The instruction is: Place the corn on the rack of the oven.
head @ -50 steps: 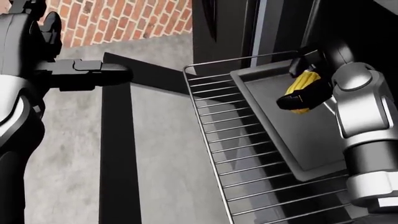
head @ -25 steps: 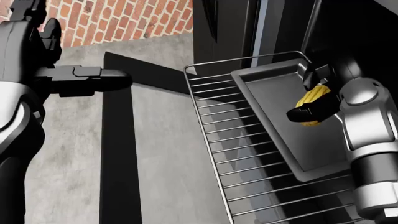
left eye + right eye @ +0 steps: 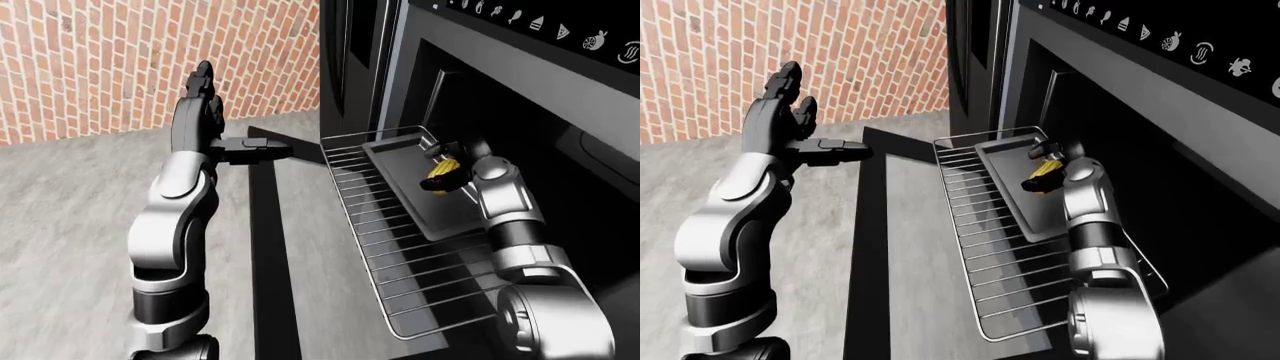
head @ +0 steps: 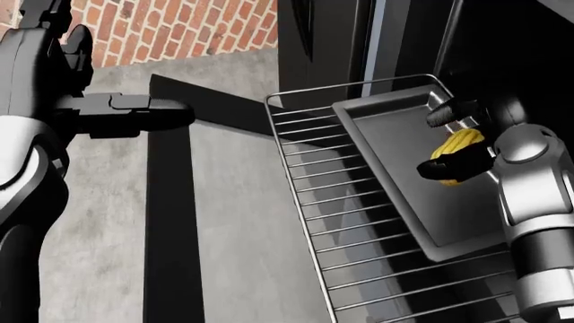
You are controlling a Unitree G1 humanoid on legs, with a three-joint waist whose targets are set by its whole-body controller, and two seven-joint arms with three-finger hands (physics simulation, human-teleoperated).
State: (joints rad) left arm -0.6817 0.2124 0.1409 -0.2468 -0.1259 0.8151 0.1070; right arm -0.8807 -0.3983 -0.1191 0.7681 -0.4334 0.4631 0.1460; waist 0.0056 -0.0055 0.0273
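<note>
Your right hand (image 4: 453, 145) is positioned over the dark grey rectangular metal baking tray (image 4: 408, 175), which sits on the silver wire oven rack (image 4: 359, 242). The rack is pulled out of the black built-in oven (image 3: 520, 97) and extends above the lowered black oven door (image 3: 262, 255).

The black fingers (image 4: 449, 168) of the right hand are opening around the yellow ear of corn (image 4: 455, 149). One finger wraps below the cob and another shows above it, at the top of the head view. The corn is over the right half of the tray, near the tray's right edge in the head view. You cannot tell from these views whether the corn touches the tray surface.

Your left hand (image 3: 790, 124) is raised at the left of the right-eye view, well apart from the rack. Its fingers (image 3: 840, 151) are released and spread, grasping nothing; one points toward the oven, the others point upward.

A red brick wall (image 3: 120, 60) stands above the grey concrete floor (image 3: 70, 225).
</note>
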